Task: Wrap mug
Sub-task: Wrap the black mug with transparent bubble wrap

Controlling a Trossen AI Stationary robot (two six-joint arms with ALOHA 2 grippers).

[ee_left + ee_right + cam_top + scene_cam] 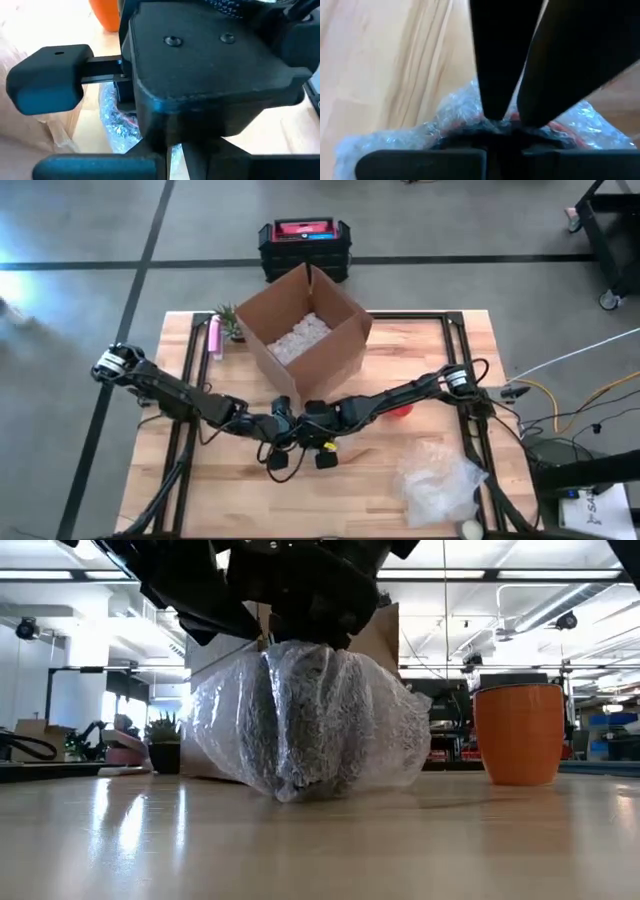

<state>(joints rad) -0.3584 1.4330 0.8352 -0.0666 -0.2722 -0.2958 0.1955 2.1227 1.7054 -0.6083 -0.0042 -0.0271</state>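
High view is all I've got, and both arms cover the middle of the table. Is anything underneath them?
Observer: Yes. The low view shows a bundle of clear bubble wrap around something dark, sitting on the wooden table.
Operator: Are the end effectors on it?
Observer: The left end effector and right end effector meet over it. In the low view, their dark hardware sits right at the top of the bundle. I cannot tell which one grips it.
Operator: And the reddish thing under the right arm?
Observer: That's an orange ribbed cup, standing upright on the table, clear of the bundle.
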